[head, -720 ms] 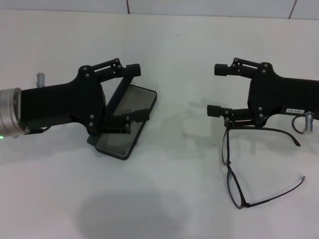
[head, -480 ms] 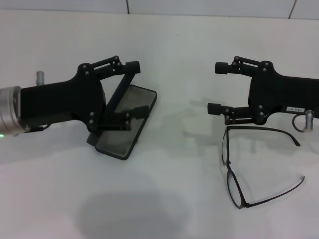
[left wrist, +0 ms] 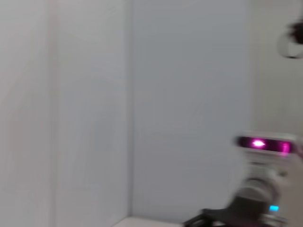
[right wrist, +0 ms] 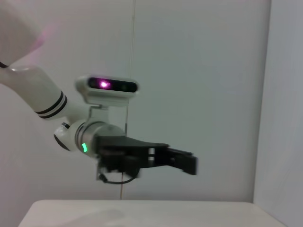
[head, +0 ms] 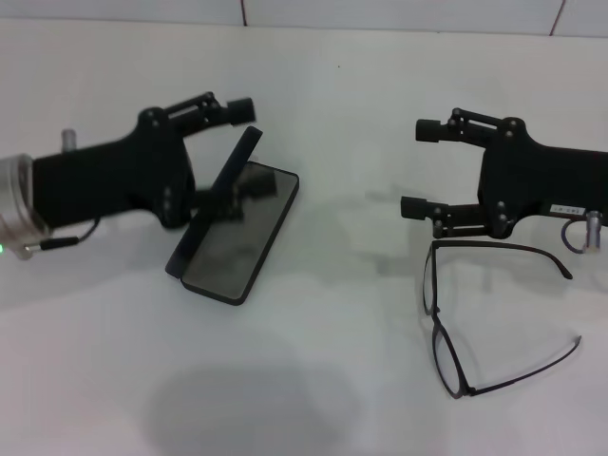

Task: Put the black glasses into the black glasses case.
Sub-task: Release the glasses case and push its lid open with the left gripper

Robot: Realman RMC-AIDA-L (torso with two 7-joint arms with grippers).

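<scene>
The black glasses case lies open at left of centre in the head view, grey lining up, its lid standing nearly on edge. My left gripper is open at the lid's far end, one finger above it and the other passing over it and the case's base. The black glasses lie unfolded on the table at the right. My right gripper hovers open just beyond them, its lower finger close over one temple arm, nothing between its fingers. The right wrist view shows the left gripper far off.
The white table stretches between case and glasses and toward the front edge. A pale wall rises behind it. The other arm's wrist camera with a pink light shows in both wrist views.
My left gripper has barely moved, still over the case. The right gripper still hovers close over the glasses' temple arm. Glasses and case stay put.
</scene>
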